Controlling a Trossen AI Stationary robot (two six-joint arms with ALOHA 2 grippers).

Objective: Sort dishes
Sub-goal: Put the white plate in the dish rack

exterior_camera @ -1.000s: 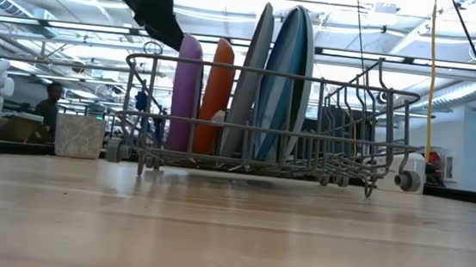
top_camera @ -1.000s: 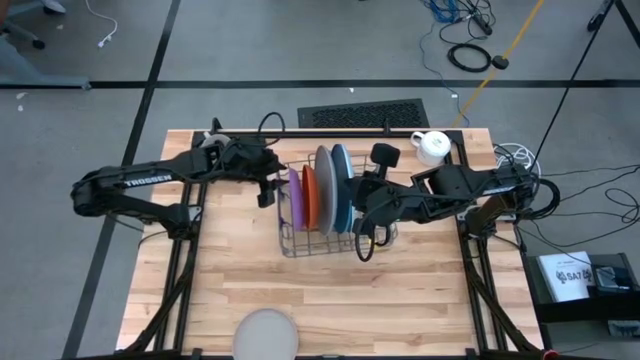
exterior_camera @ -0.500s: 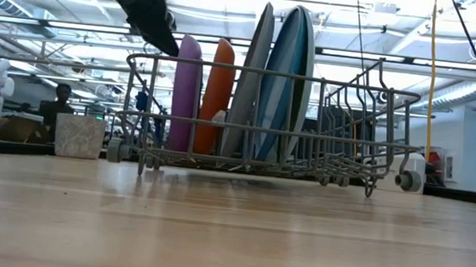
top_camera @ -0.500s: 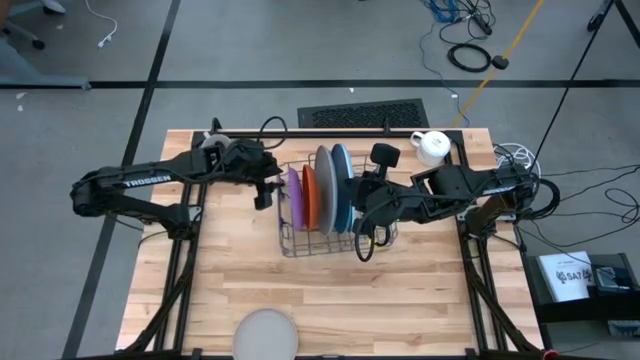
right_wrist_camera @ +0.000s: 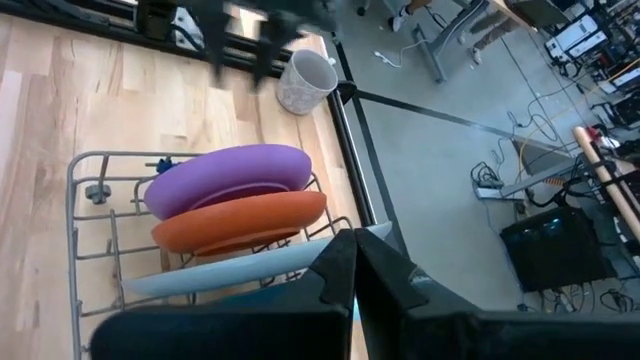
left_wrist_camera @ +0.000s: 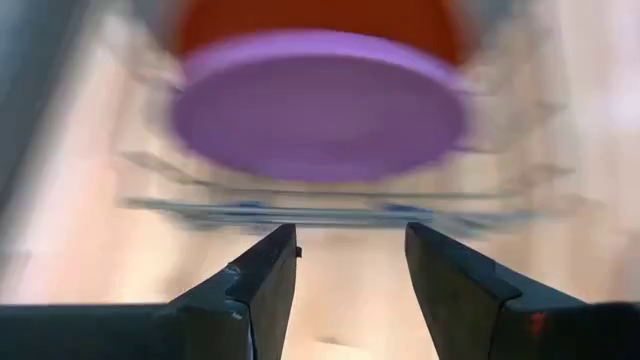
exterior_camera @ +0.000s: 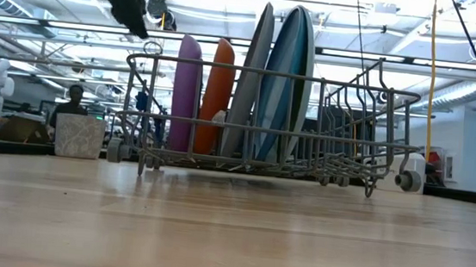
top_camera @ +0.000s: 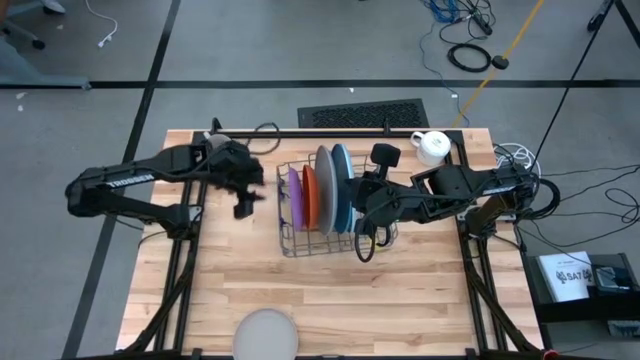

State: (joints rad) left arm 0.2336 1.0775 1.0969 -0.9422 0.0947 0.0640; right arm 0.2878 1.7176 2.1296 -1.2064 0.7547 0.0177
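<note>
Step in hand looks like the retreat after racking: left end effector (top_camera: pixel 243 208) empty, fingers spread, off the dish rack (top_camera: pixel 322 236) on its purple-plate side. Purple plate (top_camera: pixel 293 196), orange plate (top_camera: pixel 309 194), grey plate (top_camera: pixel 324 180) and blue plate (top_camera: pixel 342 185) stand upright in the rack. Whitish plate (top_camera: pixel 265 333) lies flat on the tabletop (top_camera: pixel 400 300), well apart from the rack; likely next pick, needing an edge grip. Right end effector (top_camera: pixel 364 240) clenched over the rack's far side. Versus earlier: left arm has backed away from the purple plate.
</note>
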